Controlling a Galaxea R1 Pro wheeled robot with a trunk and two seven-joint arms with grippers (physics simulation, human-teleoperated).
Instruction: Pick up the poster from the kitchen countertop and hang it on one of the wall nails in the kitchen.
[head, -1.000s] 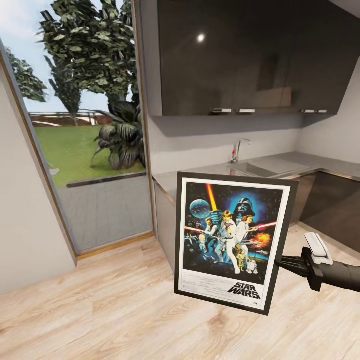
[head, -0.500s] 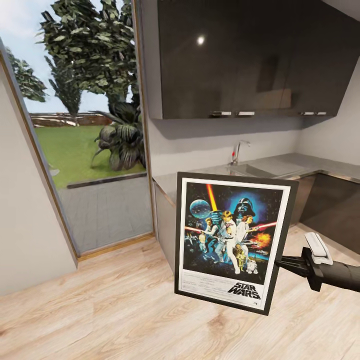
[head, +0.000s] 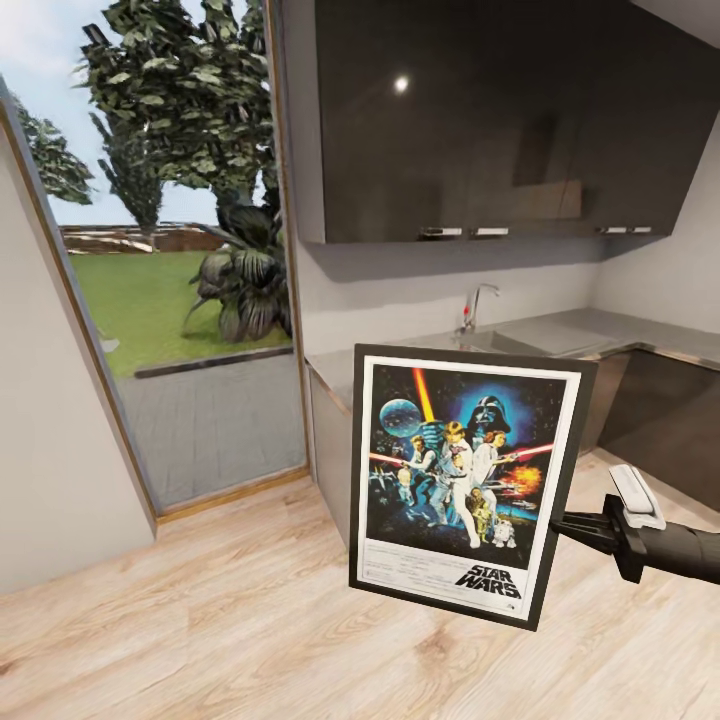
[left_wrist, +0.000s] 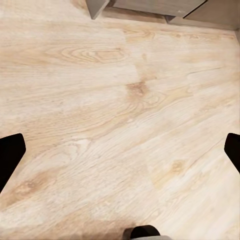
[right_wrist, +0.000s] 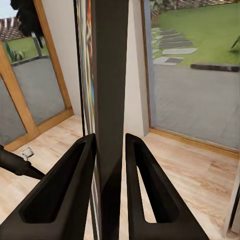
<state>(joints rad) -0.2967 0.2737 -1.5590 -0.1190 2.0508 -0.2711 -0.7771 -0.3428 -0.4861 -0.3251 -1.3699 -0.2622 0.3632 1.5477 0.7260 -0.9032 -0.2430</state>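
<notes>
Between our left fingers (left_wrist: 11, 159), spread wide with nothing in them, we see bare wood floor (left_wrist: 120, 115). Further right, the poster (head: 465, 480) hangs upright in the air in front of the kitchen counter (head: 560, 335), its right edge pinched between our right fingers (right_wrist: 75, 185), which are closed on the frame. We judge the pick-up done and the carry under way; next we need to find a wall nail, none being visible yet.
</notes>
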